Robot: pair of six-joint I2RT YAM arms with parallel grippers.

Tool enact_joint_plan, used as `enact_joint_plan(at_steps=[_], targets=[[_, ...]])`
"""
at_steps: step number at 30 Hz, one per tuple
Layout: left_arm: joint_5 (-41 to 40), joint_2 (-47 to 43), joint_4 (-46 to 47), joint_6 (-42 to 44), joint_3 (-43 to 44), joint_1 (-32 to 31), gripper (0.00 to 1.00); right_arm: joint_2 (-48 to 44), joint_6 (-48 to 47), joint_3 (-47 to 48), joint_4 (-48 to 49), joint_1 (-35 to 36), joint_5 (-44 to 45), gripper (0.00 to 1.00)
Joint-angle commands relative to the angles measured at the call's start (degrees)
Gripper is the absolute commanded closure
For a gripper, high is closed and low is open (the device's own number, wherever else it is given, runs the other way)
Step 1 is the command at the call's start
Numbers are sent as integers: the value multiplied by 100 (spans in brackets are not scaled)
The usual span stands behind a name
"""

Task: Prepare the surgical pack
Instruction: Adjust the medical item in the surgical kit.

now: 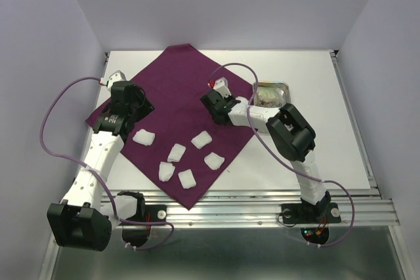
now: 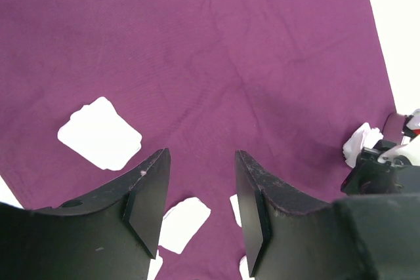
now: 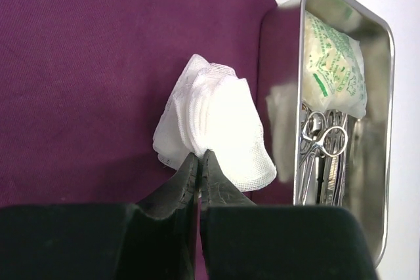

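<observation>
The purple cloth lies spread flat at table centre. It appears light, soft and limp, so it is best taken at a corner. The left gripper hovers over it, open and empty. The right gripper is clamped on a gauze pad toward the cloth's 3 o'clock side.

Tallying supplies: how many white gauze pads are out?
7. On the purple cloth: one far left, two mid-row, one right, two nearest the edge. The seventh gauze pad hangs in the right gripper beside the steel tray; others may hide there.
</observation>
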Motion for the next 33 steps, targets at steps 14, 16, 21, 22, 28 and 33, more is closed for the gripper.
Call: enact_joint_plan(at_steps=[14,16,21,22,28,33], targets=[[-11,-219,89,150,-35,65,45,301,128,717,-80,55,30,99],[-11,-219,80,150,-35,65,45,346,128,788,-123,55,30,99],[-11,-219,71,176,-8,74,45,329,146,788,-167,55,153,99],[-11,-210,80,176,0,74,45,302,146,736,-167,55,179,99],[59,-175,115,176,0,82,45,-5,154,525,-167,-6,399,99],[68,-166,115,194,27,82,45,-252,111,489,-159,-120,601,99]])
